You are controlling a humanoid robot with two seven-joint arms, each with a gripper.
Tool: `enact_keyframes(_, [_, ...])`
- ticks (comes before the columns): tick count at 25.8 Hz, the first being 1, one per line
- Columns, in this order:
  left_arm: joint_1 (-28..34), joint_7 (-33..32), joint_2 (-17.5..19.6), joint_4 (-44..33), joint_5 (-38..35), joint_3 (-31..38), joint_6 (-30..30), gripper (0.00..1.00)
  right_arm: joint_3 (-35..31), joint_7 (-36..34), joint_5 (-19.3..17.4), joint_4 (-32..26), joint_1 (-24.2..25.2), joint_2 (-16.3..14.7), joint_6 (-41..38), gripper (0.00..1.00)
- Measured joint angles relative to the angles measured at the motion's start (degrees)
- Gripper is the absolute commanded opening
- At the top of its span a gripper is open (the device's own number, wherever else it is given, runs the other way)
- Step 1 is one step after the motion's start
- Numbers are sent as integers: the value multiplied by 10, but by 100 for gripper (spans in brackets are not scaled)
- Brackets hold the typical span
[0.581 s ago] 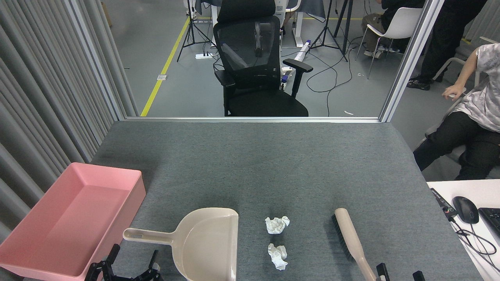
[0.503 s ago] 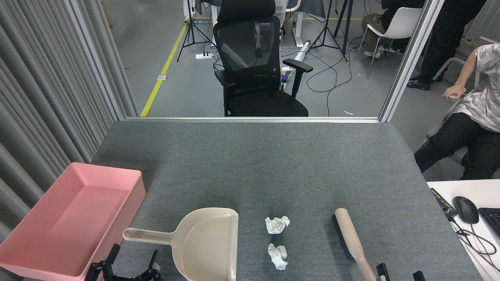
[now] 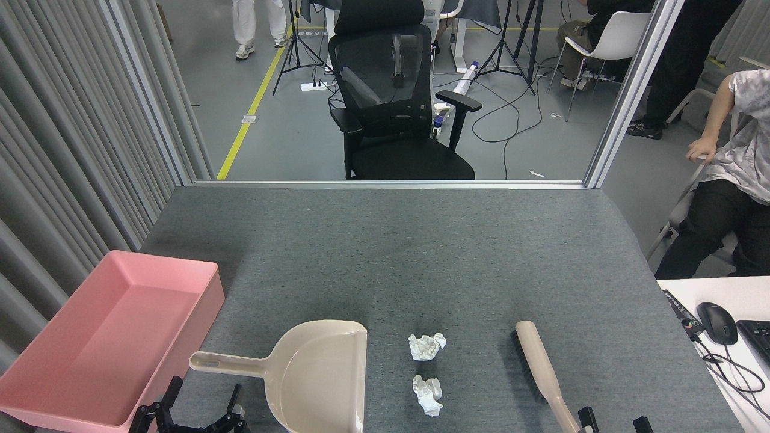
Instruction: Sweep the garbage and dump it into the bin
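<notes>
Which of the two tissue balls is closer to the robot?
The lower tissue ball, nearest the bottom edge of the head view. The other tissue ball lies farther up the table, level with the dustpan's far rim.

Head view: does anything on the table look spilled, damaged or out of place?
Only the two crumpled tissue balls lie loose on the grey table, between the dustpan and the brush. The pink bin is empty and upright.

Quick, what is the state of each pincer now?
Left pincer: open, holding nothing.
Right pincer: open, holding nothing, beside the brush.
</notes>
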Motion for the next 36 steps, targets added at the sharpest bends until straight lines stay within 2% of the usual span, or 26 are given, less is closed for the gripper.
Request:
enact_keyframes(16, [0,12,0,1,13,0,1,99,-8,-5,1,0,6,-7,3,99])
enact_keyframes(24, [-1,32,-1,1,15,-2,29,99,-10,-10,1,0,8,-6,2,99])
enact_keyframes(36, [-1,30,-1,1,15,-3,32,99,-11,-11,2,0,10,-6,2,99])
